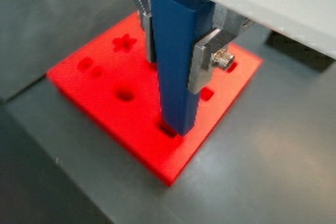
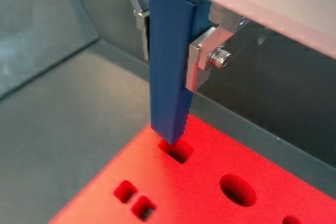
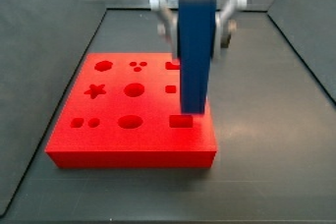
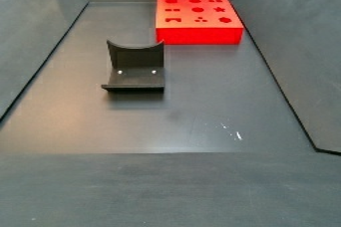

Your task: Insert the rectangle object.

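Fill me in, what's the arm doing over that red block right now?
The end effector is shut on the dark blue rectangle object, holding it upright over the red block. In both wrist views the bar's lower end sits right at a rectangular hole near the block's edge; it doesn't look pushed in yet. The dark grey curved holder sits apart on the floor, untouched.

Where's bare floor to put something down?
Bare grey floor lies in front of the dark grey curved holder and to its right, below the red block with shaped holes. Crowded: over the block, gripper holding the dark blue rectangular bar.
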Controlling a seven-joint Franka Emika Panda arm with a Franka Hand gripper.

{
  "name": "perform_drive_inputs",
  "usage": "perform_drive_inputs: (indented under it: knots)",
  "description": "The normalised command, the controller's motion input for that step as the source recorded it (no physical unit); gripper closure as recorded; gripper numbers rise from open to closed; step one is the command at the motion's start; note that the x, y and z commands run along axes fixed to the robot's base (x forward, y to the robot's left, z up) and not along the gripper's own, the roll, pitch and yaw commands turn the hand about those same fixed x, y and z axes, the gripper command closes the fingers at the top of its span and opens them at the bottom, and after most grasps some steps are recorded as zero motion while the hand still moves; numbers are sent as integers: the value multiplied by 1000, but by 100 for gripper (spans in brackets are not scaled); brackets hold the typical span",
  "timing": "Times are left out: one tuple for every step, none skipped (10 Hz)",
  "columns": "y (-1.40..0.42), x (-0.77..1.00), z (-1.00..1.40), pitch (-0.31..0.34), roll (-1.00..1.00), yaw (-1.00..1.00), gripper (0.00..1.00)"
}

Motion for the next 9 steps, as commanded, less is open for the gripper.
perform_drive_inputs:
  knots:
    - [49, 0, -454, 80, 84, 160, 100]
    - [43, -203, -614, 0, 0, 197, 100]
    - [23, -171, -374, 0, 0, 100, 100]
    - [0, -31, 0, -33, -27, 11, 100]
    - [23, 0, -57, 0, 0, 9, 100]
    - [0, 0, -363, 0, 0, 351, 100]
    - [0, 0, -360, 0, 0, 503, 100]
    - [0, 0, -54, 0, 0, 0, 100]
    - [203, 0, -1000, -17, 0, 9, 100]
